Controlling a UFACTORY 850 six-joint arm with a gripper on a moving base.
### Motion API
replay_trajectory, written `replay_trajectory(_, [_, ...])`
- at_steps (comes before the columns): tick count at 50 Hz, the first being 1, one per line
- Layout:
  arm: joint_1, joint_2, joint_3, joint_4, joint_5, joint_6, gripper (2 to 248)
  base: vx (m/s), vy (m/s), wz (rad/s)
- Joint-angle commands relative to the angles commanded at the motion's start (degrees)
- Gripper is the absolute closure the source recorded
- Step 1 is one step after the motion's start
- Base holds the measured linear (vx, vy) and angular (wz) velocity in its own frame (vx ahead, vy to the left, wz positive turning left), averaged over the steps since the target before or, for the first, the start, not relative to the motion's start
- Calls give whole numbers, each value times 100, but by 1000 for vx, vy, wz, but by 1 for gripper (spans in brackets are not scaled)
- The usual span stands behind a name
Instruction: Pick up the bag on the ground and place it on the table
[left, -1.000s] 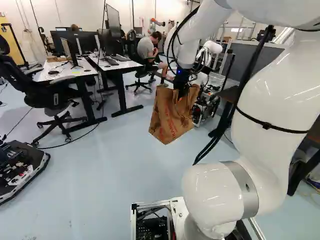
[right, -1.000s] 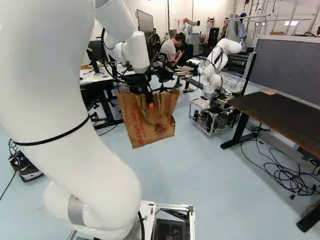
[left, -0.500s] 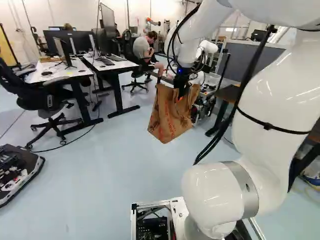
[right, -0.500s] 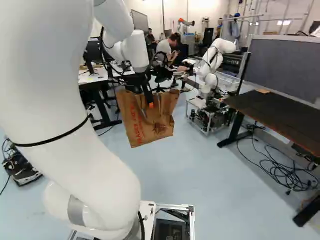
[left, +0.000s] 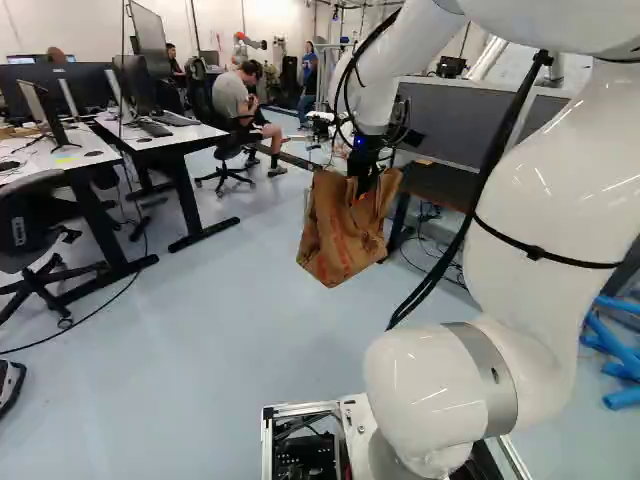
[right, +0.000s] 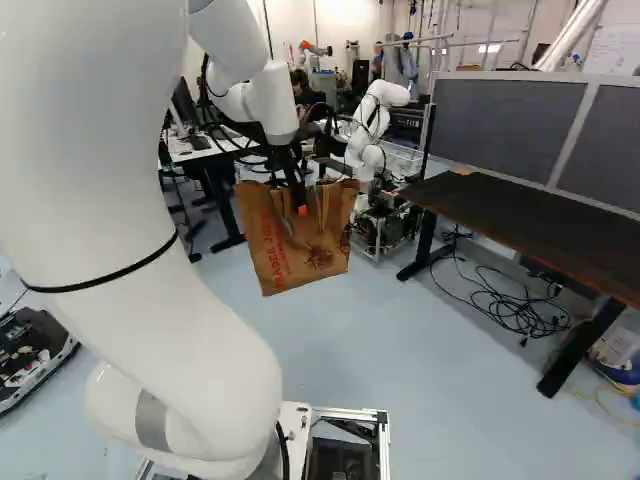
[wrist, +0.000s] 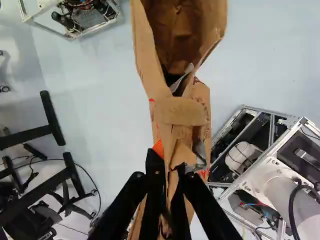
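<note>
Arm (left: 545, 170): glossy white, fat rounded links. Thin black band (left: 590, 263) round one link, 3 o'clock in left base view, small black buckle on it. Silver-grey ring (left: 482, 370) on the lowest joint at 4 o'clock, one dark screw or port. Black cable bundle (left: 498, 140) at 2 o'clock, thinner black loops (left: 345, 85) near 12. Small blue light (left: 359, 142), 1 o'clock. Gripper (right: 300, 208) black, orange pads. Base frame (left: 300, 409) silver at 6 o'clock, black electronics inside; white mounting plate (wrist: 257, 181), small screws.
</note>
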Motion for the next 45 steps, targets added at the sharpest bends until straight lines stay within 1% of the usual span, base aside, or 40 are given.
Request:
replay_trajectory(30, [0,0,0,0,0,0,229,51,-75,-372])
replay_trajectory(45, [0,0,0,0,0,0,229,116,-76,-387])
